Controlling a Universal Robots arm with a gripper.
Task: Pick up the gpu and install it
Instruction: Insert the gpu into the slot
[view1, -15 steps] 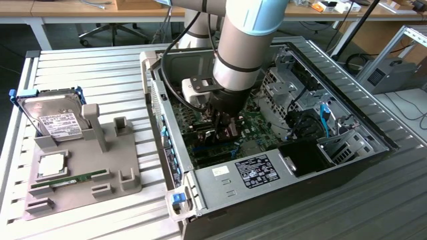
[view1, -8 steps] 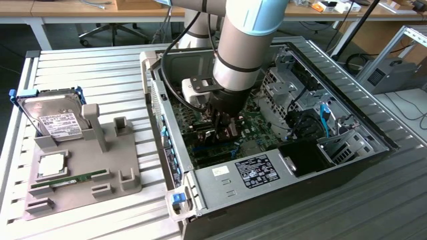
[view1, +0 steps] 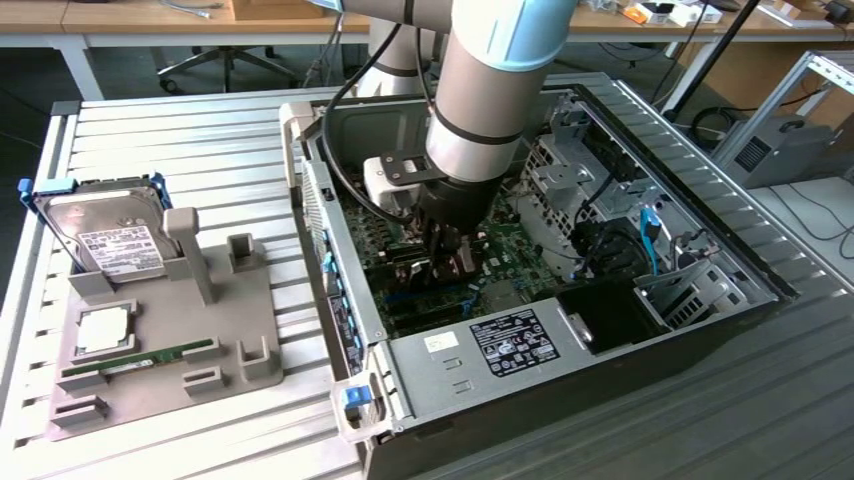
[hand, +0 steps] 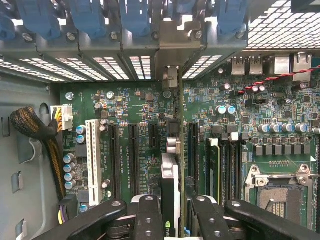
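Clasping the gpu (hand: 170, 187) edge-on, pincer (hand: 177, 216) above motherboard (hand: 135, 102), lettering (hand: 123, 159) illegible.

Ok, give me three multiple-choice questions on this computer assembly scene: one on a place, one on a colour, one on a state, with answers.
1. Where is the hard drive? A on the floor; B propped in the grey holder at the exterior view's left; C on a far workbench.
2. What colour is the RAM stick lying on that holder? A green; B red; C white.
3. What state is the gpu in? A lying on the holder; B dropped on the floor; C held edge-on over the motherboard.
Answers: 1 B, it stands propped in the holder. 2 A, a thin green strip. 3 C, the gripper grips it from both sides.
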